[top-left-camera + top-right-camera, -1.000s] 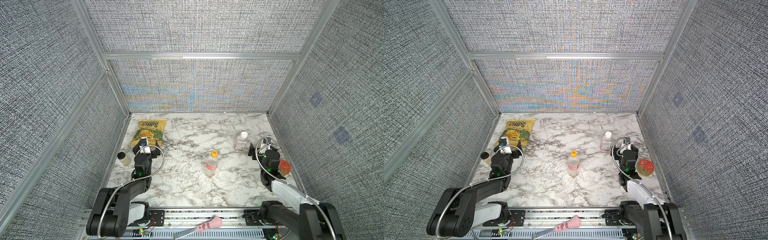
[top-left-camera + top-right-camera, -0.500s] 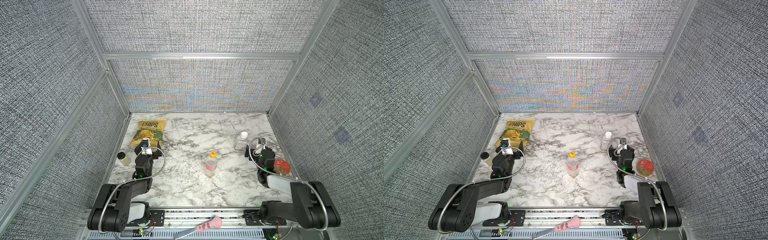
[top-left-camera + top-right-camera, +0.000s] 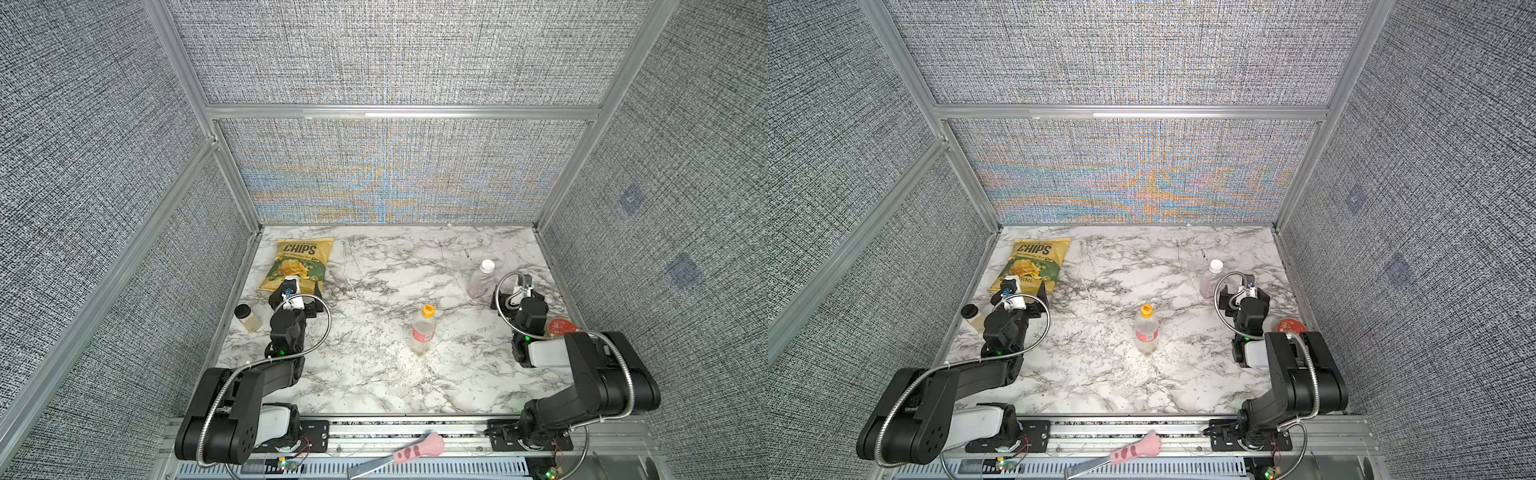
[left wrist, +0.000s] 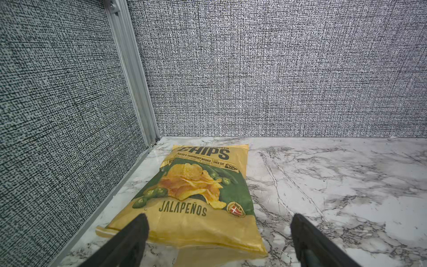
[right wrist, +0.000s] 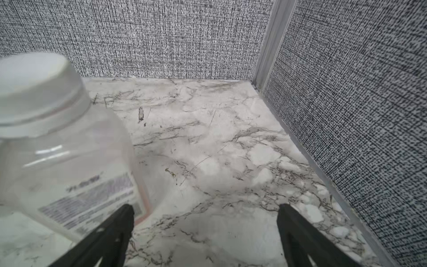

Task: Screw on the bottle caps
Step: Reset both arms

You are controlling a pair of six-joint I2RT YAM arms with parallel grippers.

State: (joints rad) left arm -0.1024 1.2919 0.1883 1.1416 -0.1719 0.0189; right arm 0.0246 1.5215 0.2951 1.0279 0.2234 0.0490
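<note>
From my seat the job looks close to finished, if not finished. Both bottles stand upright on the worktop [image 3: 374,257] and each has a cap on its neck; I see no loose cap lying anywhere.

The tall bottle [image 3: 423,334] stands near the middle of the worktop, well apart from both arms. It is clear and round, with a red label around its body, and the orange cap [image 3: 428,309] sits square on top in both top views. The short bottle [image 3: 478,286] stands toward the right rear, just beside the right arm. It is squarish with a faint pink tint, and through the right wrist camera I can read a printed label low on its side. Its white cap [image 5: 34,92] is wide and ribbed and looks level on the neck.

What I cannot judge from here is how tight either cap is. No gap shows under them, but a cap only resting on its thread would look much the same. If anything is left, it is a last twist or a check.

The left fingers [image 4: 129,238] are spread wide and empty, pointing at the chips bag [image 4: 203,185] at the left rear. The right fingers [image 5: 111,231] are also spread wide with nothing between them; the short bottle lies off to one side of them, not inside.
</note>
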